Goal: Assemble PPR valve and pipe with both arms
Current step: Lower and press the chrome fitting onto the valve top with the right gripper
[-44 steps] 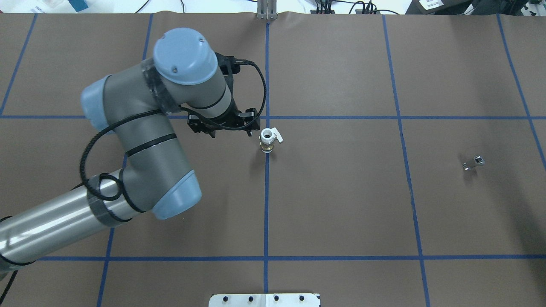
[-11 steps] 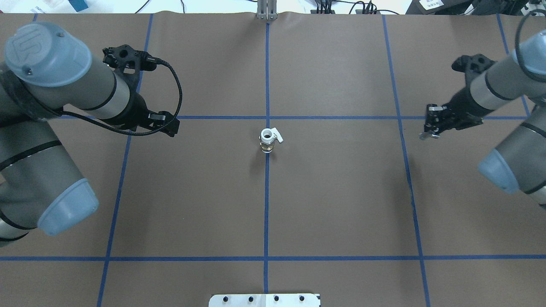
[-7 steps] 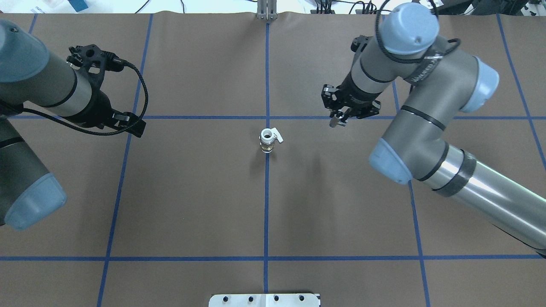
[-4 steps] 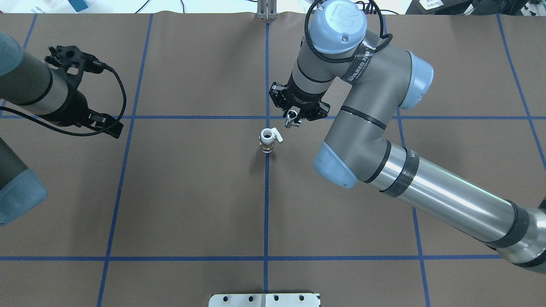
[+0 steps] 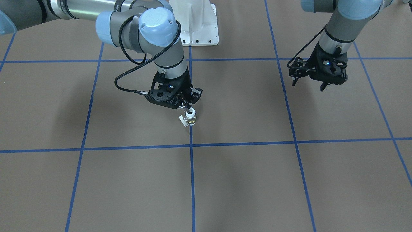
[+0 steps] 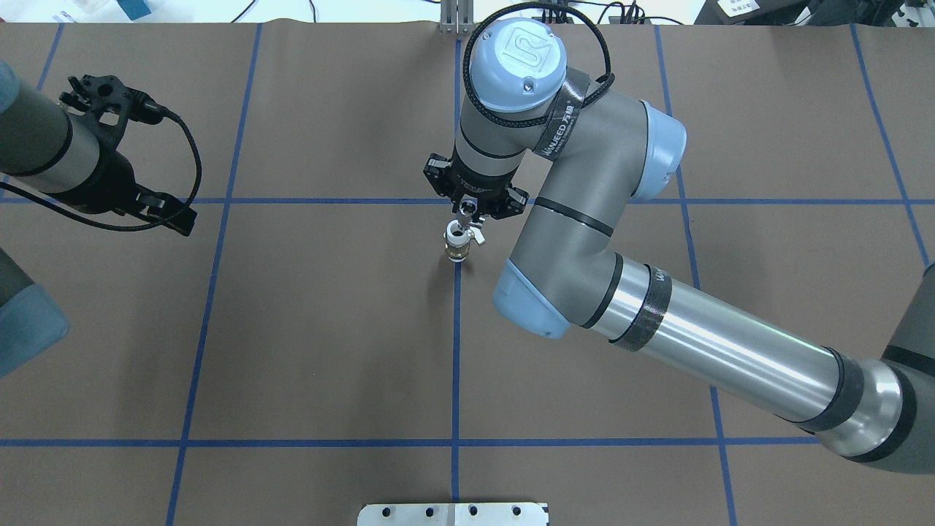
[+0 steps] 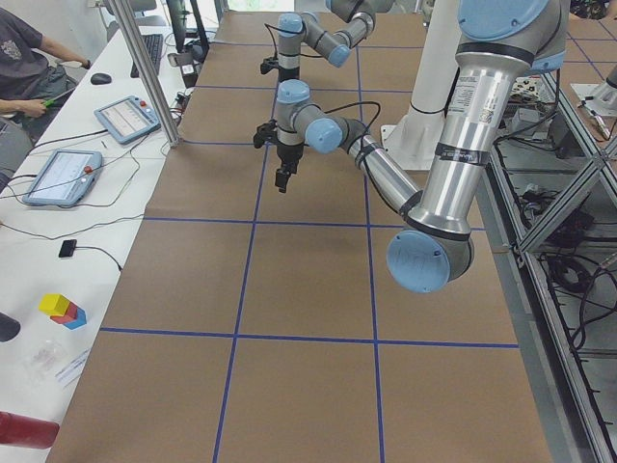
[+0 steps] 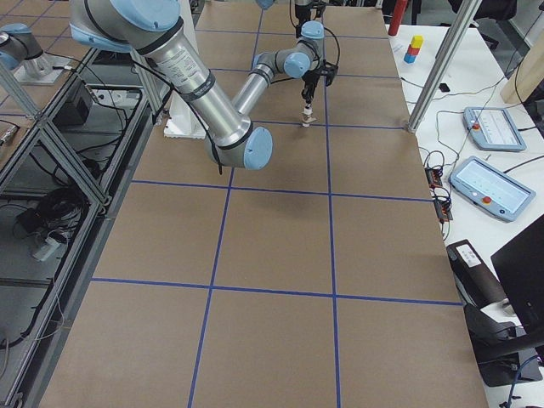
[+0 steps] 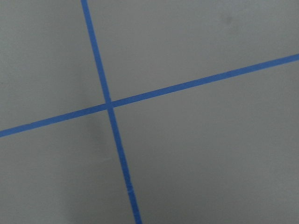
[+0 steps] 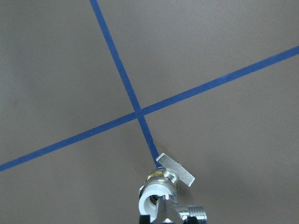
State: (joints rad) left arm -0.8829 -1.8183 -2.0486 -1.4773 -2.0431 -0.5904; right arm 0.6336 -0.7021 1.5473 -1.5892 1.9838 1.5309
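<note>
The PPR valve (image 6: 456, 245) stands upright on the blue tape line at the table's middle, white ring up, its white handle (image 10: 175, 170) sticking sideways. My right gripper (image 6: 466, 213) is shut on the small silver pipe (image 10: 186, 213) and holds it right at the valve's top ring (image 10: 152, 195); I cannot tell whether it is seated. The front view shows the same: the right gripper (image 5: 188, 104) over the valve (image 5: 191, 119). My left gripper (image 5: 307, 84) is open and empty, far off to the side above bare mat (image 6: 172, 218).
The brown mat carries a blue tape grid (image 6: 456, 365). The white bolted pedestal (image 5: 197, 22) stands at the robot's side. The right forearm (image 6: 701, 343) crosses the right half of the table. Tablets (image 8: 491, 183) and cables lie on the operators' bench.
My right arm swept in from the right with the pipe and now holds it over the valve. My left arm drew back to the far left. The valve has not moved.
</note>
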